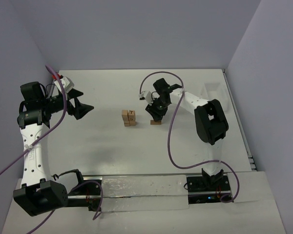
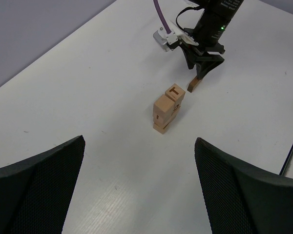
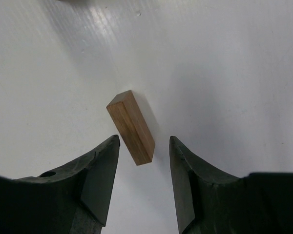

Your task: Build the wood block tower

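We have the tower (image 1: 129, 117) standing near the middle of the table (image 1: 97, 146), a short stack of wood blocks. From the left wrist view it looks two blocks wide at the top, with a T mark on one face, though we cannot count its layers with certainty.

Just to its right lies a loose cuboid (image 3: 131, 127), flat on the table and apart from the stack. The right gripper (image 3: 144, 146) is lowered over it with its jaws spread. The block sits in the gap between them, skewed to their line, and neither finger appears to touch it. We judge this to be the setup for a pick: the jaws straddle the piece so that closing would clamp its long sides. The skew could make it twist as they close.

The left gripper (image 1: 82, 108) is held off to the left of the tower, well apart from it, with its jaws wide and nothing in them. We take this as waiting clear so that the right arm can work, and so that its wrist camera looks over both the stack and the pick.
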Controlling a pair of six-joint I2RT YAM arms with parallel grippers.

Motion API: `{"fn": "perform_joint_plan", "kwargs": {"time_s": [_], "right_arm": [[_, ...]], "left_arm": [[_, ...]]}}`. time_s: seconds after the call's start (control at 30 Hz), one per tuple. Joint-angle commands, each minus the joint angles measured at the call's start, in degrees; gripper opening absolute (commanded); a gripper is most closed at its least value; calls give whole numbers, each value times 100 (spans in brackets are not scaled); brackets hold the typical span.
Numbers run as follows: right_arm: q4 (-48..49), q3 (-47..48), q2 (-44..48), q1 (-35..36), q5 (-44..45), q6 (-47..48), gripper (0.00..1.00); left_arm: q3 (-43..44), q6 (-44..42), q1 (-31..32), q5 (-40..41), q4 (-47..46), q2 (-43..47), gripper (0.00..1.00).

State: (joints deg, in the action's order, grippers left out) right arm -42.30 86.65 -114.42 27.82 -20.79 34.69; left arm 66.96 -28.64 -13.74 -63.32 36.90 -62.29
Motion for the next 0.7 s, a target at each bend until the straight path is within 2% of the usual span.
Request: {"fn": "perform_joint_plan", "kwargs": {"time_s": [0.0, 0.27, 0.67], "right_arm": [[-271, 85, 566, -31, -351, 131, 55], [-632, 124, 689, -31, -560, 578, 58], [-516, 132, 202, -33, 75, 1035, 61]], "left_arm": [[72, 43, -59, -251, -200, -3, 99], [84, -18, -54, -255, -165, -20, 99], [144, -108, -52, -313, -111, -57, 99]]}}
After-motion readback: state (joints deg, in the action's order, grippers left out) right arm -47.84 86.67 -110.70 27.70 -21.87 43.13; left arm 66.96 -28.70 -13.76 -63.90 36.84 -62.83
